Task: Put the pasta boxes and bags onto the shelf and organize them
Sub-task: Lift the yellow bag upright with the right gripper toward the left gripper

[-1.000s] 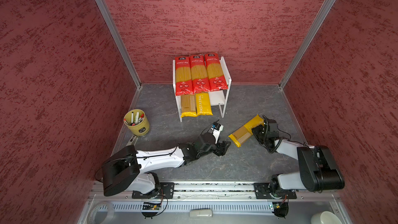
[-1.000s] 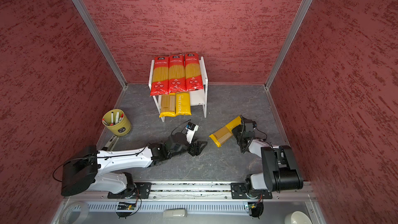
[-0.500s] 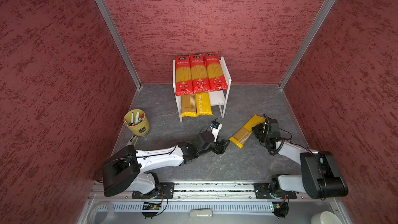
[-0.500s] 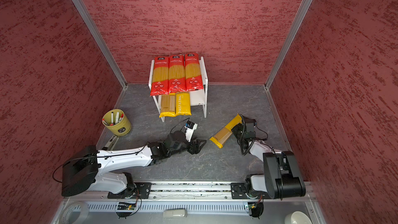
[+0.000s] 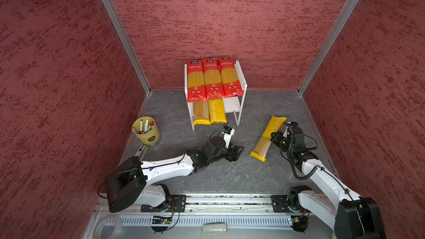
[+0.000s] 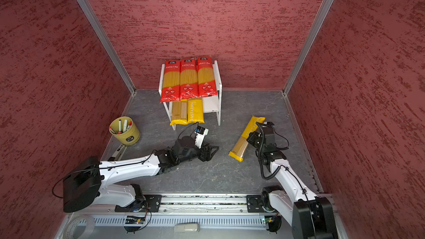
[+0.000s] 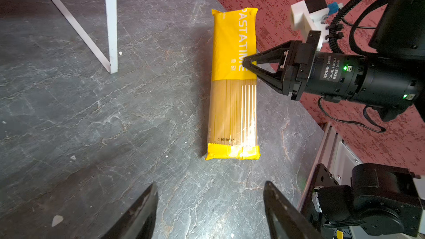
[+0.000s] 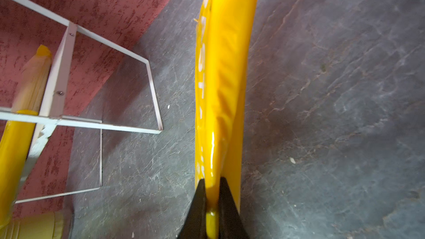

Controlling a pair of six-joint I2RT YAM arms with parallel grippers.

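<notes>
Far left, I note a cup of markers standing upright on the floor, close to the left wall.

At the back centre stands the shelf, against the rear wall. Its top tier carries three red packs side by side, lengthwise front to back, their front ends overhanging the edge. The lower tier holds two yellow packs, touching each other and filling its left and middle; the right part of that board is bare. Their front ends stick out past the shelf front.

Just forward of the shelf's right front leg I find the left gripper, well above the floor, jaws apart and holding nothing. In the left wrist view it points at the loose pack.

To its right the third yellow pack is held at a slant above the floor, well apart from the shelf, its printed end toward the rear wall.

The right gripper is closed on this pack's right long edge near the middle, pinching the film between its tips. That edge is raised off the floor.
</notes>
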